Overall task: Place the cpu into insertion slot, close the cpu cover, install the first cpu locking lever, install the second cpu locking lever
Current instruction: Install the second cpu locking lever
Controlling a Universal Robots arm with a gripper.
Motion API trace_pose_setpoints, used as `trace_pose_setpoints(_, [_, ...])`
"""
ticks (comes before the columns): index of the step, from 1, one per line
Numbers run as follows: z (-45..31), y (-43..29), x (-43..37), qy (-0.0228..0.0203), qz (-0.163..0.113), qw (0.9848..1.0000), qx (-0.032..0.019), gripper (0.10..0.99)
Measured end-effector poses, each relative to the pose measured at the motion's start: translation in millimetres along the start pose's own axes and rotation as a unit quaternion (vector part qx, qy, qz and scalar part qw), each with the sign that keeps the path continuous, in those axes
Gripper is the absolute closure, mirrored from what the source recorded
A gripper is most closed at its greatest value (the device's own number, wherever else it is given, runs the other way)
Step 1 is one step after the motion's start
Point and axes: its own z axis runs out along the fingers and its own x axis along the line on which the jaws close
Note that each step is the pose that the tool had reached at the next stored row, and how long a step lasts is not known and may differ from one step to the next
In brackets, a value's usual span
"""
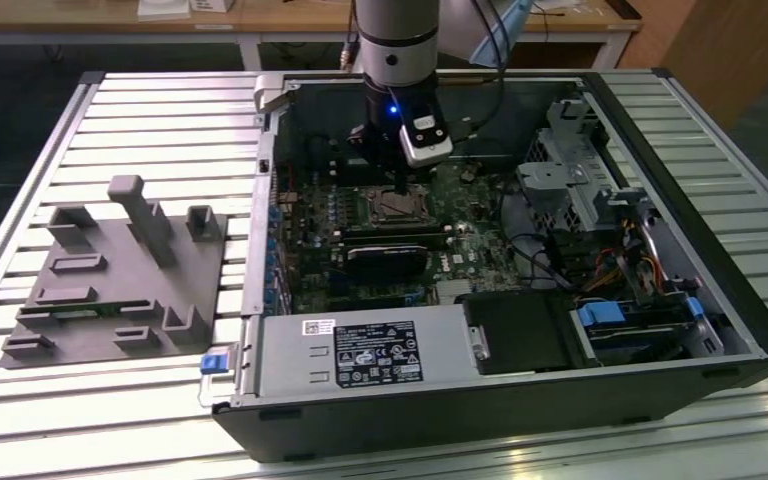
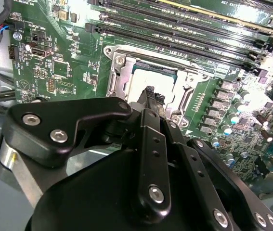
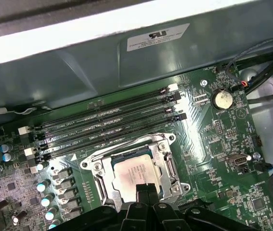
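The cpu (image 3: 130, 172), a silver-grey square chip, lies in the insertion slot (image 3: 94, 168) on the green board. The cpu cover (image 3: 168, 163), a thin silvery frame, is down around it, and the chip shows through its window. In both wrist views my gripper (image 3: 146, 191) hangs just above the chip's near edge with its black fingers pressed together and nothing between them. In the second wrist view the fingertips (image 2: 150, 96) stand over the cpu (image 2: 150, 79) inside the cover (image 2: 190, 81). The exterior view has the gripper (image 1: 399, 186) reaching down into the open case over the slot (image 1: 398, 207).
Long black memory slots (image 3: 112, 122) run beside the socket, with the case wall (image 3: 78, 72) behind them. Capacitors (image 3: 45, 187) stand close on one side. The power supply box (image 1: 357, 355), drive cage (image 1: 564, 190) and cables fill the case. A grey fixture (image 1: 117, 280) sits at the exterior view's left.
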Motion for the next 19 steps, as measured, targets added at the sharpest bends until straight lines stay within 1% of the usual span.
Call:
trace_pose_setpoints(6, [0.0,-1.9,-0.6,0.0000,0.000,1.0000,0.0000,0.980])
trace_pose_setpoints(19, [-0.2,-10.3,-3.4,0.0000,0.000,1.0000,0.0000,0.980])
